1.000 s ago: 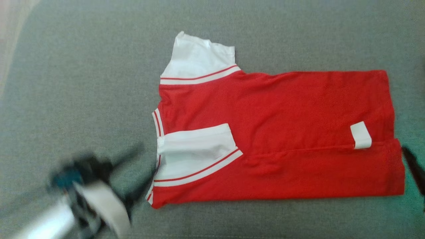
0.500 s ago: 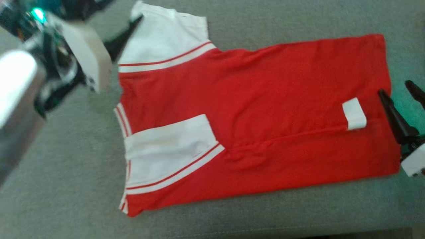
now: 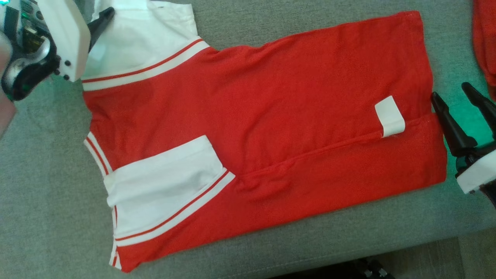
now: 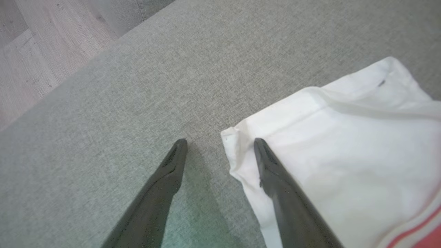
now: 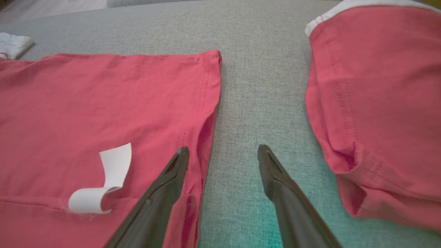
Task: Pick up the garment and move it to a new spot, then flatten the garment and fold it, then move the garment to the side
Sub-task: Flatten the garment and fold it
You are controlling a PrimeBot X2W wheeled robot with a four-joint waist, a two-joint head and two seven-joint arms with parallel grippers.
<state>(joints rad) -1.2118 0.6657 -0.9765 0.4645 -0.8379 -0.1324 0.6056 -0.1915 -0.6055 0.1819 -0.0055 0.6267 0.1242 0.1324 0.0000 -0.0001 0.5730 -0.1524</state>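
The garment point(image 3: 271, 128) is laid lengthwise between the left gripper point(image 4: 217, 142), spread wide astride its white sleeve corner point(image 4: 241, 144), and the right gripper point(image 3: 451, 91), spread wide astride its hem edge point(image 5: 208, 110).

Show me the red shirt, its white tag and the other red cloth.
red shirt point(image 3: 290, 116), head view, middle of body
white tag point(image 3: 389, 116), head view, its middle
other red cloth point(image 5: 379, 86), right wrist view, its broad side

The left gripper point(image 4: 218, 143) has two long, tapering matte-black fingers point(image 4: 162, 193) with pointed tips. They sit on a white boxy plastic housing point(image 3: 64, 35) dotted with small dark screw holes. Behind it is a silvery rounded wrist joint point(image 3: 23, 66) edged in black. The right gripper point(image 3: 449, 91) has matching dark fingers on a white block point(image 3: 476, 176).
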